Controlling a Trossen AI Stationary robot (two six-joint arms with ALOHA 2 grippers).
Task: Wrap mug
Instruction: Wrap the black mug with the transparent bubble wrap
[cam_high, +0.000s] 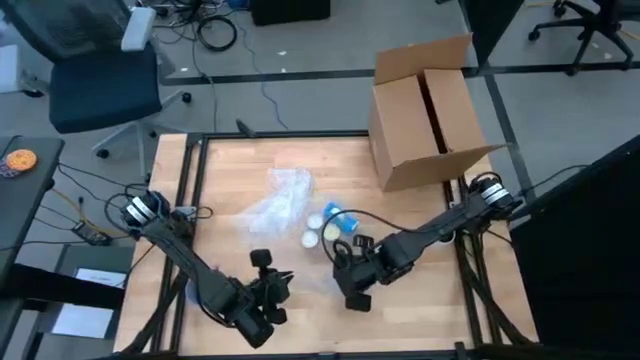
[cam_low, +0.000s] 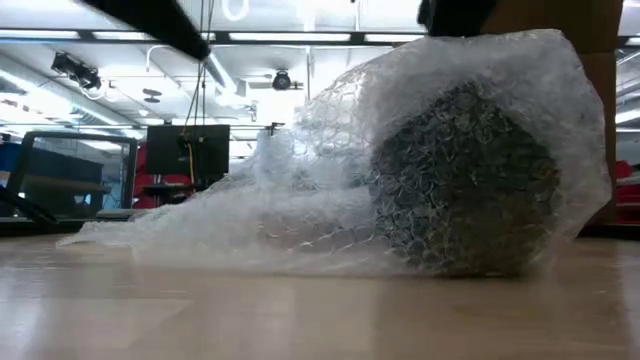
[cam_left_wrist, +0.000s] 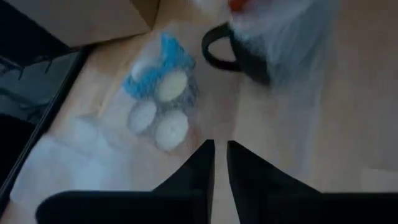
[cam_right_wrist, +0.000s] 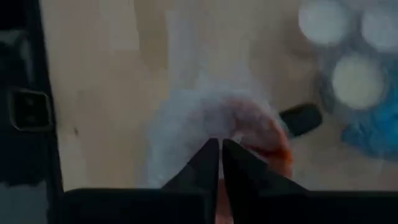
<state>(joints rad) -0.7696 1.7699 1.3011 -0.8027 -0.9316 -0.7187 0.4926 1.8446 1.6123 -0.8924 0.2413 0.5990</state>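
Mug (cam_left_wrist: 252, 53) under bubble wrap (cam_high: 275, 200) mid-table, cardboard box (cam_high: 425, 110) at far edge

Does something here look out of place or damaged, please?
Nothing looks damaged or spilled. The mug stands upright, partly in bubble wrap; the cardboard box stands open at the table's far edge.

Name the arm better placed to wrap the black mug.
Right. The right gripper hangs right over the black handled mug, half under clear bubble wrap; the left gripper sees it from farther off.
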